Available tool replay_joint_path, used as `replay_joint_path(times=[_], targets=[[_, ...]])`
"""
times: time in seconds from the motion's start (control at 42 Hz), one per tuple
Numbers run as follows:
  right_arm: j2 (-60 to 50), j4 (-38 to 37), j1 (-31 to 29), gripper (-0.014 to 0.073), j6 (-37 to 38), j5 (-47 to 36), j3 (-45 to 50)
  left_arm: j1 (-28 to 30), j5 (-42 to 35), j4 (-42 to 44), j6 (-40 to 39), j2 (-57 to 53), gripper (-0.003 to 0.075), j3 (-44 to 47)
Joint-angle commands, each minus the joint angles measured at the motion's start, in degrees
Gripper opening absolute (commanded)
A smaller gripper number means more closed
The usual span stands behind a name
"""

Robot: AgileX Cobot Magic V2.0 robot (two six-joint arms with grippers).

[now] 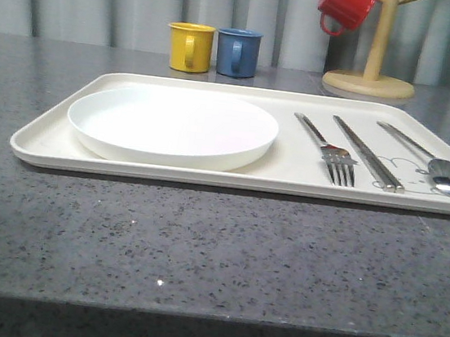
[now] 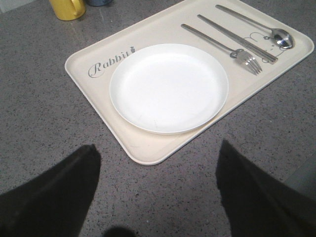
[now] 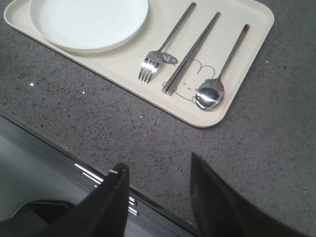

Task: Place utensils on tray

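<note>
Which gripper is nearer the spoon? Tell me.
Right. The right gripper hovers off the tray's near edge by the spoon; the left gripper is short of the plate.

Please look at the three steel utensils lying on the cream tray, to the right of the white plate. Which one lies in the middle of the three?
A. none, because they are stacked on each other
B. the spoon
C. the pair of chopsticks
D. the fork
C: on the tray, the chopsticks lie between the fork and the spoon, side by side, right of the plate.
</note>
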Motion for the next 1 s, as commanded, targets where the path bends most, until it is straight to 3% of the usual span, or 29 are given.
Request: replay_joint_path(times=[0.0,0.333,0.452,0.571,0.642,0.69,0.975], targets=[[-4.16,0.28,-0.28,0.0330,1.19,-4.24,0.60,-0.39,-4.09,0.53,-0.42,0.10,0.0491,-1.41],[-7.48,0.28,-0.28,0.0322,1.74,-4.30,1.49,-0.39,-4.24,0.53,-0.42,0.10,0.0480,-1.41],[-7.48,0.28,-0.28,0.0184,2.02,-4.33,1.49,-0.39,-4.24,0.53,-0.42,0.10,0.0350,-1.41],[-7.48,0.28,-0.28,-0.0006,2.02,-4.37,1.49,-0.39,-4.24,0.53,-0.42,0.10,0.0149,-1.41],[-7.48,0.28,-0.28,-0.0074,2.02,-4.37,1.49,-0.39,-4.24,0.53,-0.42,0.10,0.0052,-1.41],[-7.48,0.28,-0.28,-0.0063,2.02,-4.54,1.49,-0.39,-4.24,0.53,-0.42,0.10,-0.0007,-1.41],[-7.48,0.59,-0.28,-0.0067,2.02,-4.90,1.49,-0.39,-4.24,0.53,-0.42,0.10,-0.0020,-1.41]])
